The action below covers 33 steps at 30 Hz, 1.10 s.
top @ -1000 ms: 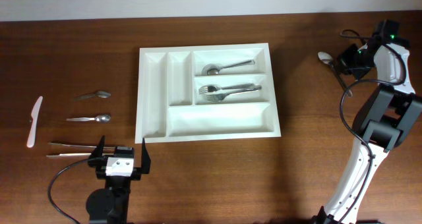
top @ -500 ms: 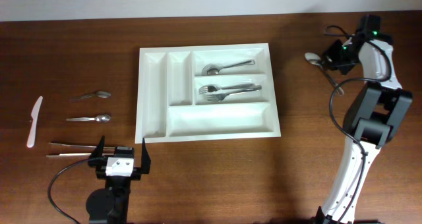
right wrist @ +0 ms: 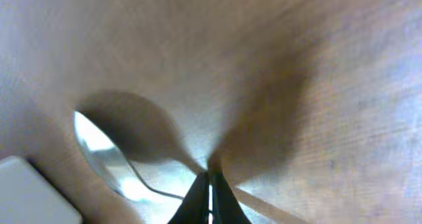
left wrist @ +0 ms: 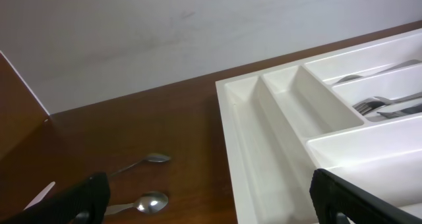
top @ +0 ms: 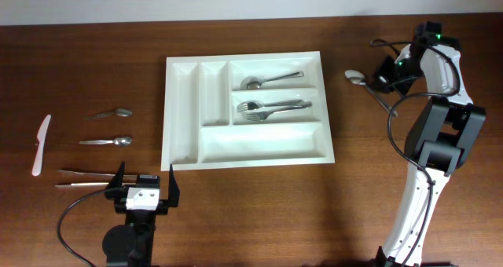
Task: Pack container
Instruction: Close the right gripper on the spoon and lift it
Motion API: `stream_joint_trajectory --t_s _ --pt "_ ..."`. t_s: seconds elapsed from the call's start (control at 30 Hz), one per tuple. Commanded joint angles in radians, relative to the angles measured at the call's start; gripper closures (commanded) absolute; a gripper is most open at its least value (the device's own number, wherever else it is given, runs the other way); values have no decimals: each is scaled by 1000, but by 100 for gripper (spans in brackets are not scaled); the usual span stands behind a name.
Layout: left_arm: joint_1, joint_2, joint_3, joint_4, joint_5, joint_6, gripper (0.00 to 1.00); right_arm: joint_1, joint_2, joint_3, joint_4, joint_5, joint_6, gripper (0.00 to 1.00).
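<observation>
two pincers are seen at the table (top: 377, 188). the right pincer (top: 383, 73) is closed tight on the thin handle of the held spoon (top: 355, 77), near the far right corner of the table. in the right wrist view the dark fingertips (right wrist: 196, 201) are pressed together over the handle, and the bowl of the spoon is turned away from them, toward the container (top: 259, 144). the container is placed to the left of this pincer, apart from it, in the middle of the table and nearer the far edge. its right wall is the side closest to the spoon's bowl, and a white corner of it is caught at the lower left of the wrist view.

inside the container, a second spoon (top: 267, 80) is laid in the far long compartment and forks (top: 271, 107) in the middle one.

the left pincer (top: 144, 184) is spread wide and nothing is held in it. it is kept by the near edge, just off the container's near left corner.

toward the left edge, two small spoons (top: 111, 112), a white plastic knife (top: 41, 144) and a pair of thin metal sticks (top: 82, 177) are laid on the wood.
</observation>
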Motion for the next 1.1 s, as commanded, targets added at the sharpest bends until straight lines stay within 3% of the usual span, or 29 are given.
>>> stream_joint_trajectory --t_s 0.0,0.33,0.6,0.7,0.83,0.93,1.07 --pt "3 -4 -6 3 -3 12 1 3 19 -23 -64 40 -92 96" --pt "3 -4 -6 3 -3 12 1 3 18 6 -87 18 -119 96" --pt "3 -4 -6 3 -3 12 1 -2 16 213 -132 1 -120 95" --pt "3 -4 -6 3 -3 12 1 -7 16 320 -212 1 -197 91" --pt "3 -4 -6 3 -3 12 1 -6 16 475 -428 18 -449 81" --pt "3 -4 -6 3 -3 12 1 -6 16 529 -538 74 -486 77" --pt "3 -4 -6 3 -3 12 1 -3 14 527 -538 87 -483 64"
